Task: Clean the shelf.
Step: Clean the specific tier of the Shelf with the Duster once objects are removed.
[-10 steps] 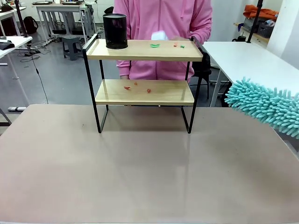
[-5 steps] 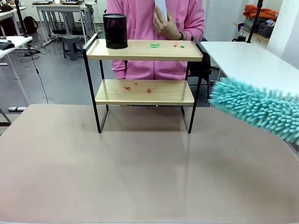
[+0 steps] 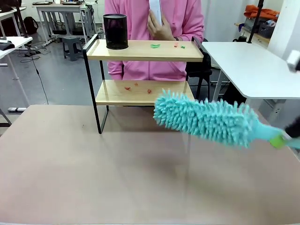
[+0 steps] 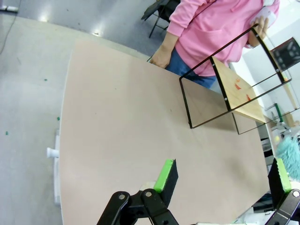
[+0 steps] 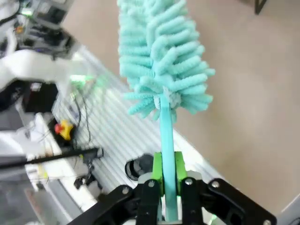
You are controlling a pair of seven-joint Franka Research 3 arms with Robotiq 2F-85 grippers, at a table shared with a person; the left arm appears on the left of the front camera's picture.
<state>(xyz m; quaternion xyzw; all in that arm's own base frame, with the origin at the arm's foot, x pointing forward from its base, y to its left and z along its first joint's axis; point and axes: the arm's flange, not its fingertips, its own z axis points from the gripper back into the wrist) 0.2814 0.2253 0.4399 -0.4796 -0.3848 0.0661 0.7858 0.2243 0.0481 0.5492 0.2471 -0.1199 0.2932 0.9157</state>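
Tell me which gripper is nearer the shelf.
Right, likely. The right gripper holds the duster off the shelf's right side; the left gripper hangs open, far back across the table.

Person (image 3: 136, 23) behind the shelf (image 3: 145, 50) has on a plain pink sweatshirt, long sleeves (image 4: 180, 23) ending in ribbed cuffs, and a bit of blue jeans peeks out under the hem in the left wrist view. Robot side: left gripper (image 4: 223, 164) is matte black, chunky linked bars with shiny silver pivot pins, plus a bright green pad (image 4: 165, 174) on each finger. Right gripper (image 5: 168, 159) is the same deal: black links, round silver pins, green pads (image 5: 156, 171).
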